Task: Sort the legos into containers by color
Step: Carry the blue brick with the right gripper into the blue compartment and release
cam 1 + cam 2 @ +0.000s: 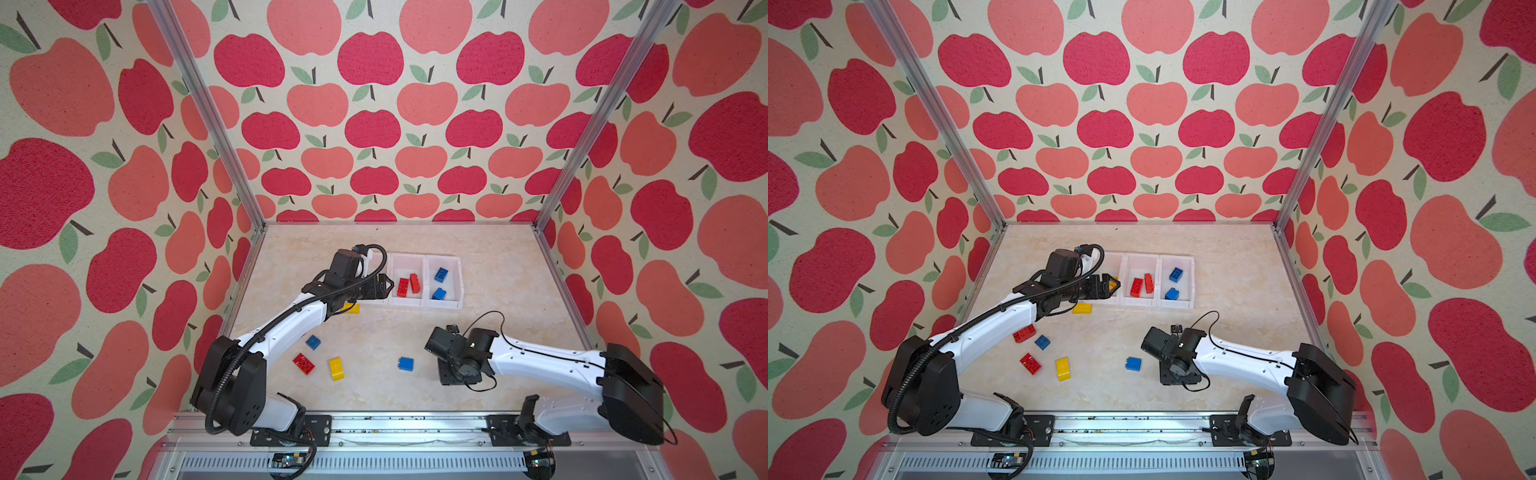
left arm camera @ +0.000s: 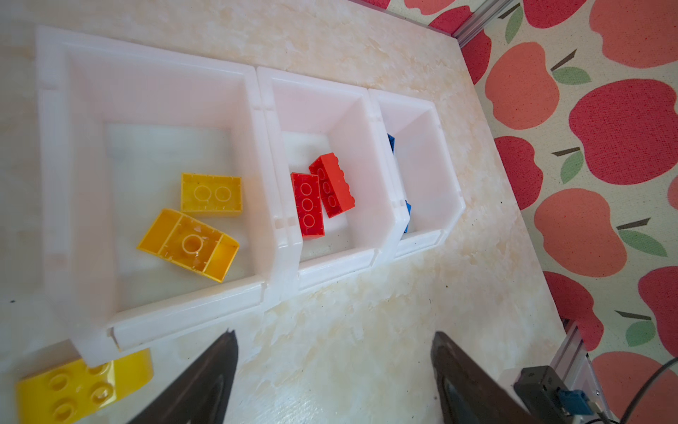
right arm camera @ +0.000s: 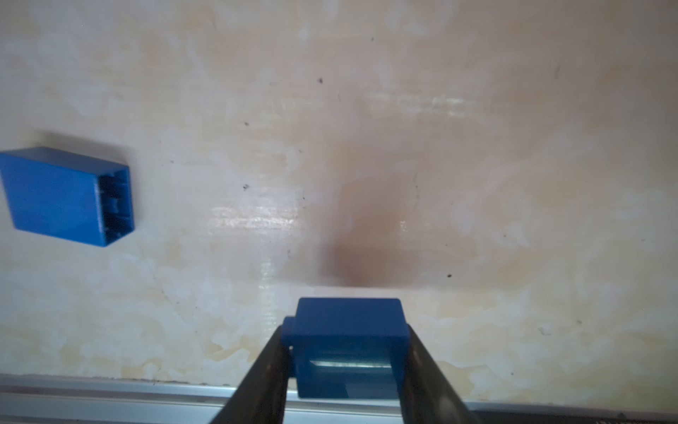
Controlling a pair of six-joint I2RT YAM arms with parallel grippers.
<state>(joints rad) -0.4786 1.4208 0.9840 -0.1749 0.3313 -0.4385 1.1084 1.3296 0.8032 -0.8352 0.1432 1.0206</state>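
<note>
The three joined white containers (image 1: 424, 303) (image 2: 257, 110) stand toward the back of the table. The left bin holds two yellow legos (image 2: 211, 192), the middle bin two red ones (image 2: 307, 203) and the right bin two blue ones (image 1: 441, 274). My left gripper (image 2: 334, 336) (image 1: 384, 284) hangs open and empty over the left bin's front. My right gripper (image 3: 346, 341) is shut on a blue lego (image 3: 348, 330), low over the table near the front rail. In both top views the wrist hides its fingers. Another blue lego (image 1: 405, 363) (image 3: 66, 194) lies just left of it.
Loose on the table are a yellow brick (image 1: 351, 308) (image 2: 80, 385) in front of the left bin, a blue brick (image 1: 313, 342), a red brick (image 1: 303, 363), a yellow brick (image 1: 336, 368) and a second red brick (image 1: 1024, 333) beside the left arm. Apple-patterned walls enclose the table.
</note>
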